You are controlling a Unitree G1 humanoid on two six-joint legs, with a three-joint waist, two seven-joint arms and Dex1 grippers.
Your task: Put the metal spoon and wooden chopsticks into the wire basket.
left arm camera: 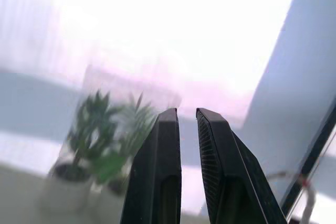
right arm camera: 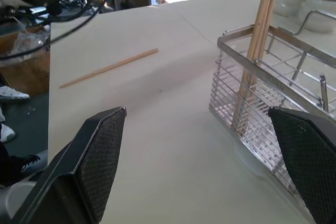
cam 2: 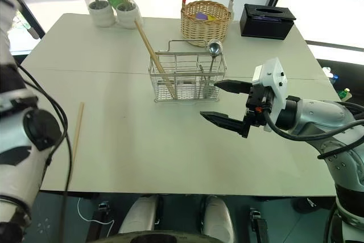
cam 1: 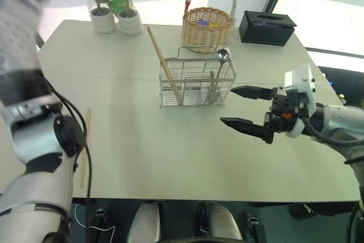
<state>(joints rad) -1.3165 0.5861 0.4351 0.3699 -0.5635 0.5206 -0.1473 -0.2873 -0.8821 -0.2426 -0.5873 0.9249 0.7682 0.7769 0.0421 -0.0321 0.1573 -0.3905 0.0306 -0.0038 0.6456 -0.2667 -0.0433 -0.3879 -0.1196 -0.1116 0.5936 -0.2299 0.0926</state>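
The right gripper (cam 2: pixel 223 102) hangs over the table (cam 2: pixel 170 157) with its jaws spread wide and nothing between them, just beside the right end of the wire basket (cam 2: pixel 186 76). The left gripper (left arm camera: pixel 187 124) has its jaws nearly together, a thin slit between them and nothing in it, and it points up past two potted plants (left arm camera: pixel 100 150) toward a bright window.

The basket stands near the middle of the table. The spoon (cam 2: pixel 212 49) stands in its right part, bowl up above the rim. Two chopsticks lean in its left part, their tops slanting out to the left. Another chopstick (cam 2: pixel 77 132) lies flat on the table near the left edge, well apart from the basket.

Behind the basket sit a wicker basket (cam 2: pixel 206 18), a black tissue box (cam 2: pixel 267 21) and the plants.
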